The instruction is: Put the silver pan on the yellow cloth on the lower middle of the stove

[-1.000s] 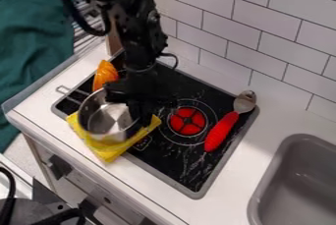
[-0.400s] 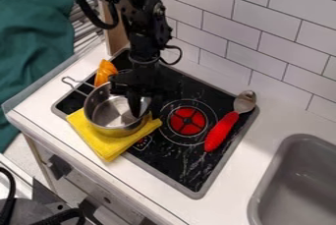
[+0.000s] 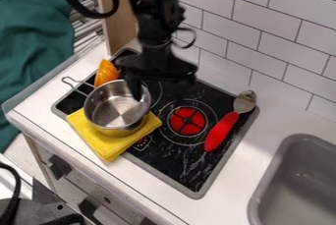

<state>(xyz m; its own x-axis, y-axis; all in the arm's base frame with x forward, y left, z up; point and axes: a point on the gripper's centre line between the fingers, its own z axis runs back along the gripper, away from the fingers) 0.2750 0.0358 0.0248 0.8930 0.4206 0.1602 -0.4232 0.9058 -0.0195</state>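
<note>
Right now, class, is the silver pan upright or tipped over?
Upright: the silver pan sits with its open mouth facing up, its inside bottom visible, on the yellow cloth.

Pan silver; cloth plain yellow; stovetop blk w/ white ring outlines, gray border; burner red w/ dk cross; spoon red hdl, silver bowl; wall tiles white; fabric dk green; sink gray.

Pan on cloth on stove, spoon right of pan, sink right of stove
</note>
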